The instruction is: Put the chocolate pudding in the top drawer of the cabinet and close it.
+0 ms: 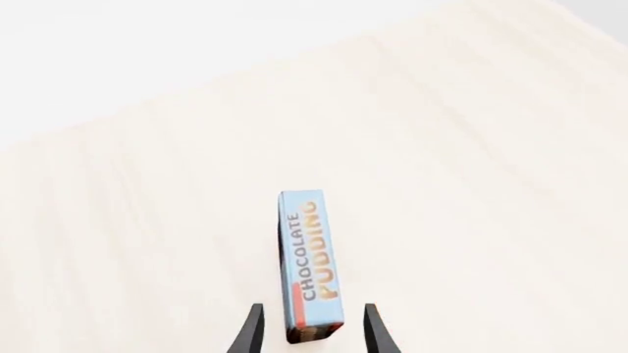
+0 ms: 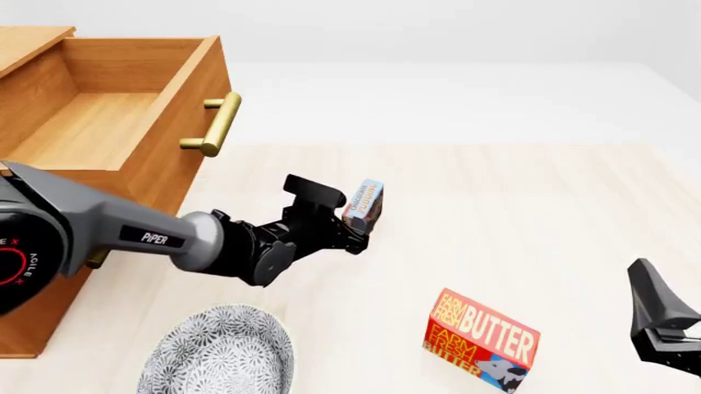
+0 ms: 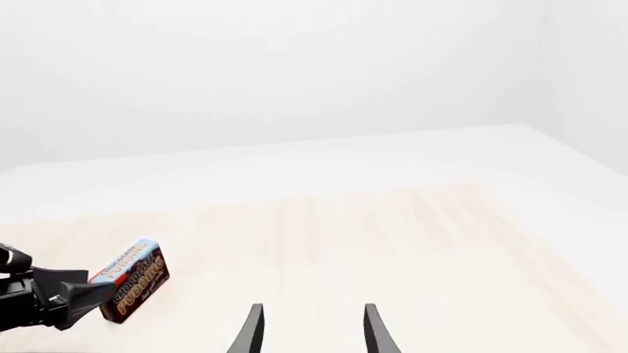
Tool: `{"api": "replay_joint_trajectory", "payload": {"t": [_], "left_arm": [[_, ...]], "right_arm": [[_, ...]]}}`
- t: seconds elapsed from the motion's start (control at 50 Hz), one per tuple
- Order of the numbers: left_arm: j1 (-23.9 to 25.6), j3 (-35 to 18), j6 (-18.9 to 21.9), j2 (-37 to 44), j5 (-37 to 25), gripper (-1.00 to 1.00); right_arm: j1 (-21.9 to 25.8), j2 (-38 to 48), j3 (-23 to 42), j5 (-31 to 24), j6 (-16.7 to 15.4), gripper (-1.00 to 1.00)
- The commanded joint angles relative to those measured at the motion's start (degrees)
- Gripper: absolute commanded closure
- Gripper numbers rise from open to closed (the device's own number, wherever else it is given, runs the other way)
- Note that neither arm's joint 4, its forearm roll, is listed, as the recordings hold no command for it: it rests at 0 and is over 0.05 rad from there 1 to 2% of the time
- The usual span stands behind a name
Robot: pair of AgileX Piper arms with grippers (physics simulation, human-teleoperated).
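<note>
Chocolate pudding (image 2: 364, 203) sits between the open fingers of my left gripper (image 2: 356, 222), still on the table (image 2: 526, 205), beside the cabinet (image 2: 66, 246). Its top drawer (image 2: 121, 115) stands pulled open, brass handle (image 2: 217, 125) facing the box. My right gripper (image 3: 310, 331) hangs apart with its fingers spread around nothing. A butter box (image 2: 482, 339) lies near me, and a patterned plate (image 2: 219, 353) sits by the cabinet.
</note>
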State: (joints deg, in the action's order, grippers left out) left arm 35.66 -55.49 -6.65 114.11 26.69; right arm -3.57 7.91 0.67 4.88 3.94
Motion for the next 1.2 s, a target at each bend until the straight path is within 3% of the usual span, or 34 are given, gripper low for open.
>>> {"api": "replay_joint_trajectory", "payload": {"t": [0.02,1.0,1.02,1.2], "left_arm": [[-0.27,-0.66,-0.16,0.89,-0.02,-1.00],[0.95,-2.81,-1.69,4.43,1.29,-1.00],[0.88,-2.90,-1.44,4.31,1.21,1.00],[0.96,-2.51,-0.46,3.23,0.99,1.00]], "right_arm": [[0.06,0.44,-0.06,0.31,0.03,-1.00],[-0.27,0.97,0.03,0.54,0.50,-1.00],[-0.27,1.05,0.04,0.58,0.52,-1.00],[-0.16,1.10,0.01,0.71,0.41,-1.00]]}}
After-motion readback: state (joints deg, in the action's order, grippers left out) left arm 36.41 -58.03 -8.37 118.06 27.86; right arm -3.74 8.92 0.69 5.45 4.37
